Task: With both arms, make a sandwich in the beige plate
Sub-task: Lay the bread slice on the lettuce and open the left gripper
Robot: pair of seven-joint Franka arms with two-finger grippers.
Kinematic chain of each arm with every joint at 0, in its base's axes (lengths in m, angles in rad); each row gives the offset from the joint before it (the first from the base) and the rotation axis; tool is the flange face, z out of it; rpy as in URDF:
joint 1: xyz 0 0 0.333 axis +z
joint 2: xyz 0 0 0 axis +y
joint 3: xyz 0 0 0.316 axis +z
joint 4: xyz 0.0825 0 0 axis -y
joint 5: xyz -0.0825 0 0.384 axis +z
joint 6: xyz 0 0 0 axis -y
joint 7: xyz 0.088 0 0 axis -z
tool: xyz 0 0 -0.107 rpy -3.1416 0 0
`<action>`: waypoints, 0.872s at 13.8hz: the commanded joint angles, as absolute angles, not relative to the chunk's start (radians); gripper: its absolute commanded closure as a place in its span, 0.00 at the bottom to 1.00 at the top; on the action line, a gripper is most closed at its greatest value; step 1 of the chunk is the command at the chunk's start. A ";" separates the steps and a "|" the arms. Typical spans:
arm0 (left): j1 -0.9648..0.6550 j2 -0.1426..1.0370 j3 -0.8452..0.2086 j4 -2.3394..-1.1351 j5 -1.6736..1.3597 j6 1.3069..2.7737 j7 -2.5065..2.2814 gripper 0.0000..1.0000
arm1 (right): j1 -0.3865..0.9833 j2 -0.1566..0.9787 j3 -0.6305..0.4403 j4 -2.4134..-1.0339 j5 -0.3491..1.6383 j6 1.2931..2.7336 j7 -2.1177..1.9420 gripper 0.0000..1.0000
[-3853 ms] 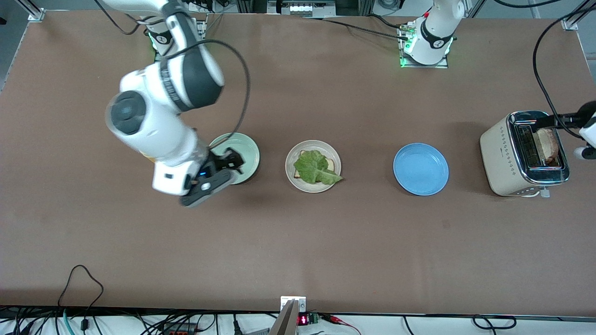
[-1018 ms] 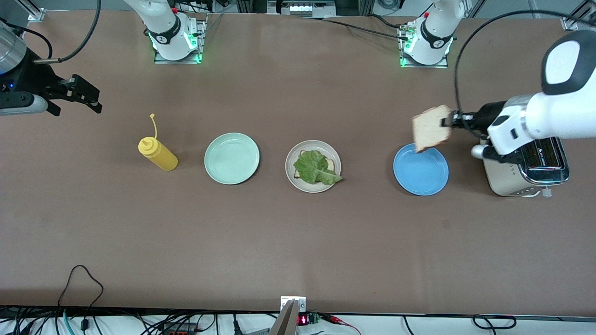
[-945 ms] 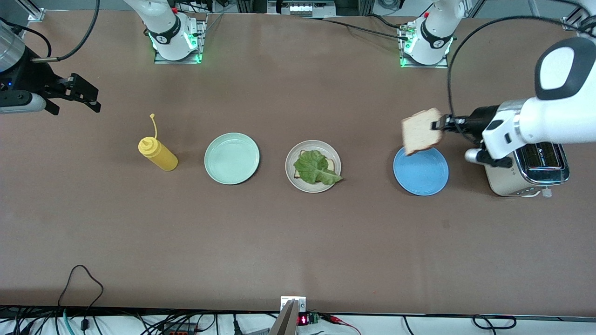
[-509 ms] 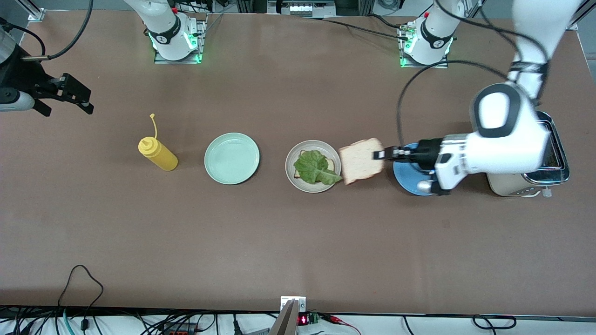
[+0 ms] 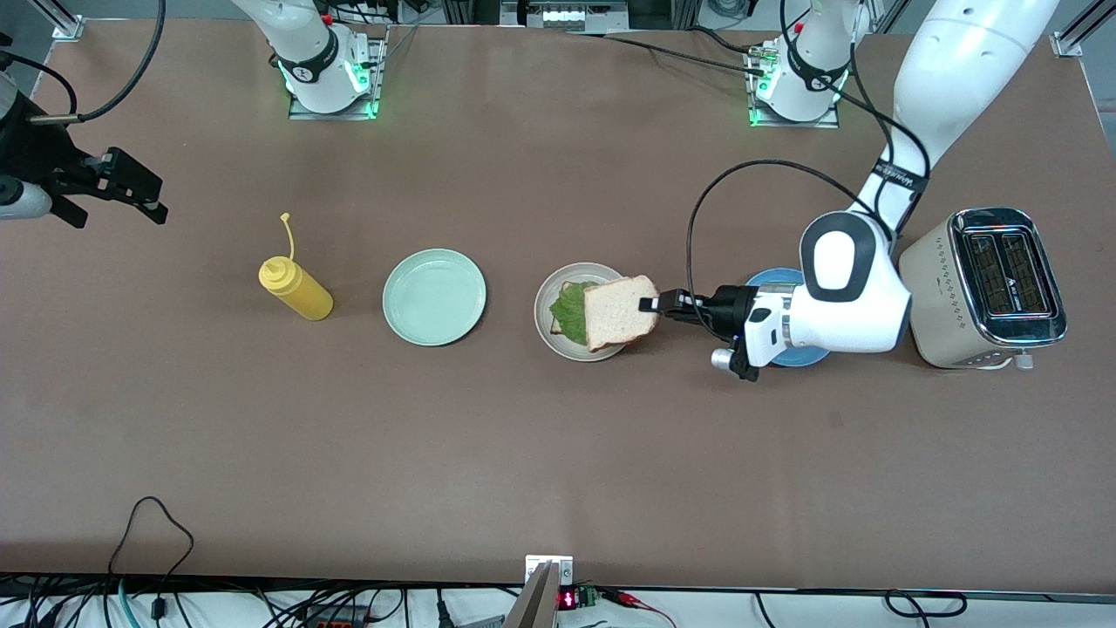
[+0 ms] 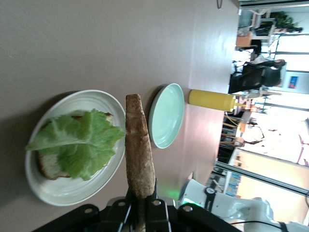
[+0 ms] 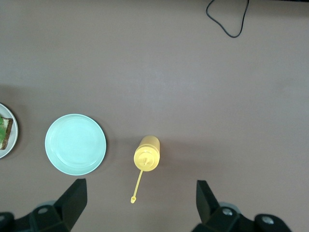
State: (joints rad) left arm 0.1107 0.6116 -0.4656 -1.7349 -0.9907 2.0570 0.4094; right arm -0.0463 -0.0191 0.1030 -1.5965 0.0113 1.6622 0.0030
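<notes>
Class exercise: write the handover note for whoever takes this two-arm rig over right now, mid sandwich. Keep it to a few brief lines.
Left gripper: shut on the top bread slice, held over the beige plate.
Right gripper: open, holding nothing, waiting in the air at the right arm's end of the table.
Done: bottom slice and lettuce leaf lie in the beige plate.
Left: lower the top bread slice onto the lettuce leaf, release, withdraw.
Mint-green plate, blue plate, yellow squeeze bottle and toaster stand in the same row.

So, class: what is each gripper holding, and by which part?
The left gripper pinches a bread slice by one edge, over the beige plate. The right gripper is open and holds nothing.
</notes>
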 commanded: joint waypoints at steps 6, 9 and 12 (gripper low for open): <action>0.091 0.710 -0.469 -1.758 -1.124 2.077 0.591 0.96 | 0.057 -0.020 0.014 -1.578 -0.005 1.637 0.069 0.00; 0.092 0.750 -0.469 -1.758 -1.144 2.077 0.694 0.96 | 0.022 -0.020 0.026 -1.580 -0.003 1.637 0.069 0.00; 0.094 0.781 -0.469 -1.761 -1.163 2.077 0.747 0.94 | -0.021 -0.021 0.077 -1.580 -0.003 1.637 0.069 0.00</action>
